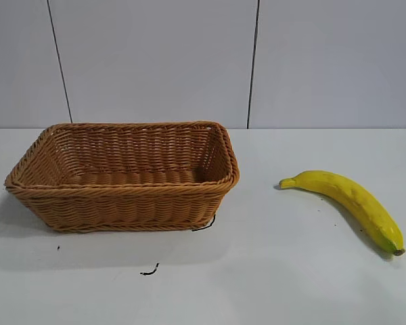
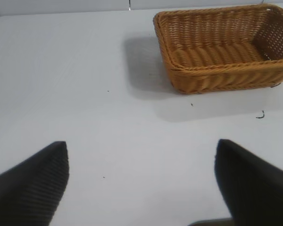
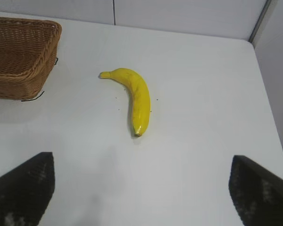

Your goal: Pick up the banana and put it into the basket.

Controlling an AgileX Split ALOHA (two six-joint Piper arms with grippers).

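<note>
The yellow banana [image 1: 348, 203] lies flat on the white table, right of the woven basket [image 1: 125, 196], its greenish tip toward the front. In the right wrist view the banana [image 3: 137, 96] is ahead of my right gripper [image 3: 142, 160], which stands wide open over bare table with nothing between its fingers. The basket [image 3: 19, 70] shows at that view's edge. My left gripper [image 2: 141, 146] is also wide open above bare table, well short of the basket [image 2: 217, 77]. Neither arm appears in the exterior view.
The basket holds nothing. A small black mark [image 1: 149, 271] sits on the table in front of it. The table's far edge meets a pale panelled wall [image 1: 189, 61]; its side edge [image 3: 269, 103] runs beyond the banana.
</note>
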